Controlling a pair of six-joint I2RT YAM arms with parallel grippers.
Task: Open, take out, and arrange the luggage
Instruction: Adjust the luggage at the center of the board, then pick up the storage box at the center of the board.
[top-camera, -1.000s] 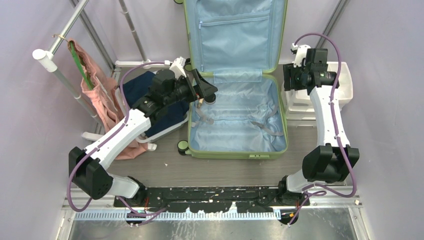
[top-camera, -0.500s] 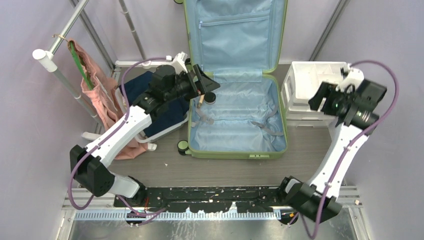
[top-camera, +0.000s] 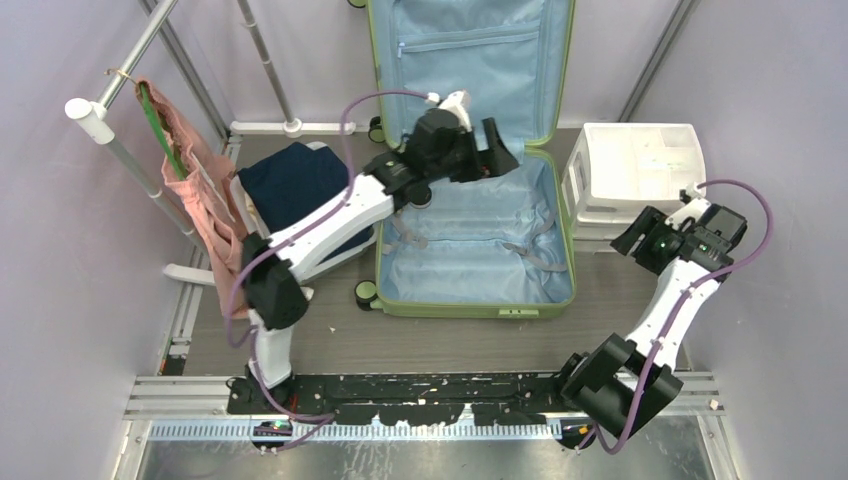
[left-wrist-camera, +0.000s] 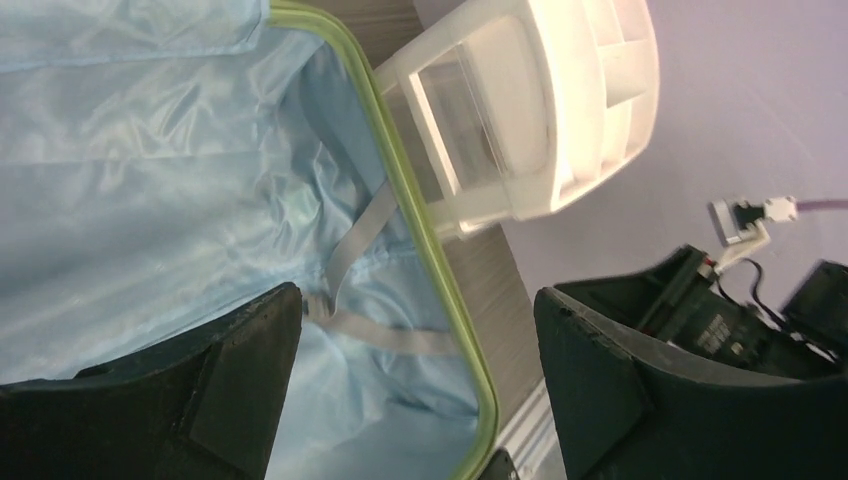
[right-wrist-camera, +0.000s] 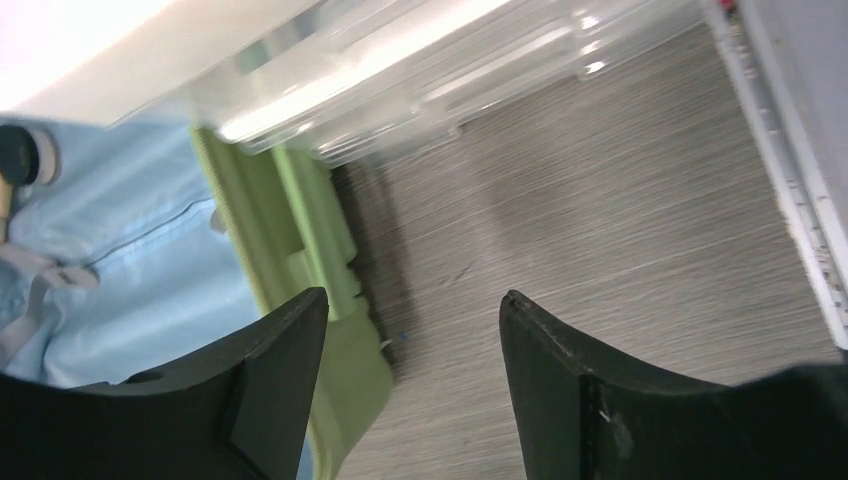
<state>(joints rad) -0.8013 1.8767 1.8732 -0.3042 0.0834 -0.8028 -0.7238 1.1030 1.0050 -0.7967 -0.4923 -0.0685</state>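
Luggage (top-camera: 480, 270) one, open; left pincer (left-wrist-camera: 415, 310), right pincer (right-wrist-camera: 412, 310) spread.

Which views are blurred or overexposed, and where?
Right wrist view: mostly clear, but with the drawer unit blown out at the top. Left wrist view: mostly sharp, but the drawer unit glares white. Top view: sharp except for the blurred left arm, and evenly lit; the luggage lining shows clearly.

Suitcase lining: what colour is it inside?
The lining is plain pale blue, framed by the light-green shell edge; it shows best in the top external view.
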